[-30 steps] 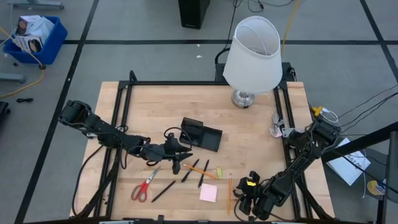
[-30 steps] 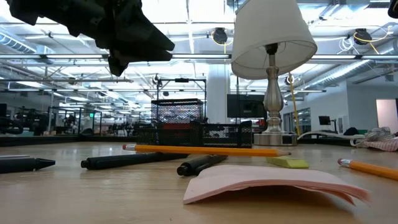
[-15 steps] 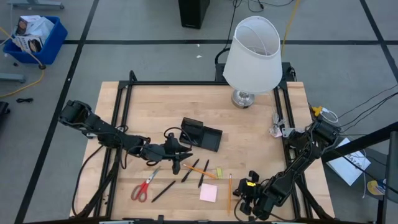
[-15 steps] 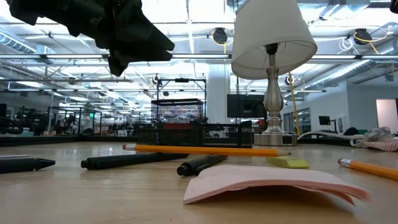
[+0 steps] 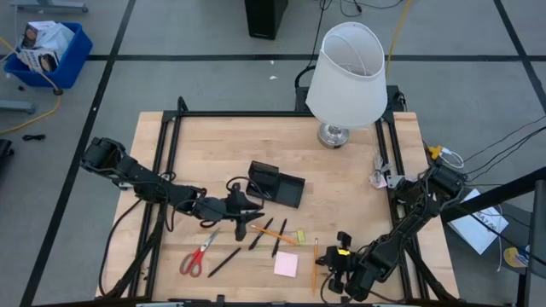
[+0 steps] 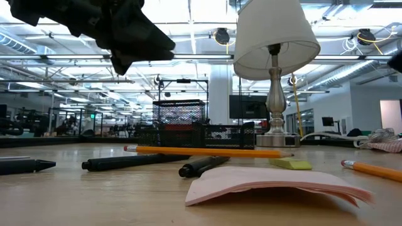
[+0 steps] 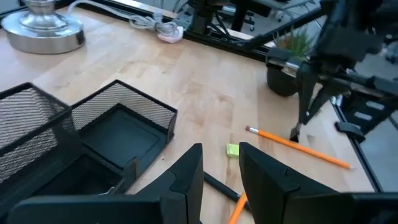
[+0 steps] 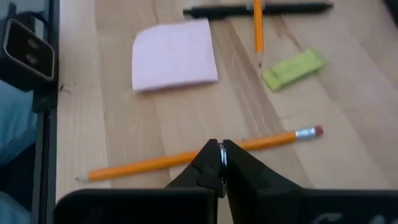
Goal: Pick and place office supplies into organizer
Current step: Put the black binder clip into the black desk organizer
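**Hovering over the pens, right fingers pressed together above a pencil**

Looking down from above, I have the left gripper (image 5: 242, 223) held over the middle of the table (image 5: 213, 145), just off the near side of the black mesh organizer (image 5: 275, 184). Its fingers (image 7: 186, 177) stand a little apart with nothing between them; I see bare wood and the yellow-green eraser (image 7: 232, 149) through the gap.

My right gripper (image 5: 339, 275) sits at the table's near edge, toward the right corner. Its fingers (image 8: 208, 163) are pressed together, tips right over an orange pencil (image 8: 199, 152) lying flat; I cannot tell whether they touch it.

Still on the table near the front edge: red-handled scissors (image 5: 198, 253) toward the left, a black pen (image 5: 223, 261) beside them, a second orange pencil (image 5: 275, 234) crossing two more pens, and the pink sticky-note pad (image 5: 286, 263) just beside the right gripper.

The organizer's compartments look empty from the left wrist view. A white-shaded lamp (image 5: 345, 77) stands at the far edge
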### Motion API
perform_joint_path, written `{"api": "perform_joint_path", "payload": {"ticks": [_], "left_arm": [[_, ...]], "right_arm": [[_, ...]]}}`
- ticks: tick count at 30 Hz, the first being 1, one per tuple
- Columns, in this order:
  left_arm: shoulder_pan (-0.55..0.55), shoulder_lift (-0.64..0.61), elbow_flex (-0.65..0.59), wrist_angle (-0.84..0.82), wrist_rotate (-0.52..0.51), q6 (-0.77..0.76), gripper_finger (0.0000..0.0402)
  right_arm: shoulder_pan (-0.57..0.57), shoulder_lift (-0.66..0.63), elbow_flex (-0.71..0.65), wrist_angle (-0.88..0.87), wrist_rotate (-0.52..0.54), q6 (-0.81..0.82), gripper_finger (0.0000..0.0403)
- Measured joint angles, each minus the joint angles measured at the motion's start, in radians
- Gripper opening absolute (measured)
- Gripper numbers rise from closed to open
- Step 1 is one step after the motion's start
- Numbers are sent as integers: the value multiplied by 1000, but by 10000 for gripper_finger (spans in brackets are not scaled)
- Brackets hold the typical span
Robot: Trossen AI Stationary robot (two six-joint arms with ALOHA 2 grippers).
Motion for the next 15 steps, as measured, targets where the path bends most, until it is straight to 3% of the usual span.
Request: {"api": "perform_joint_path", "payload": {"ticks": [7,15], "left_arm": [[0,0,0,2,0,50,106],[-16,-47,2,6,2,87,106]], "right_arm": [[-82,0,0,134,100,-207,6],[-231,0,0,329,109,-549,5]]}}
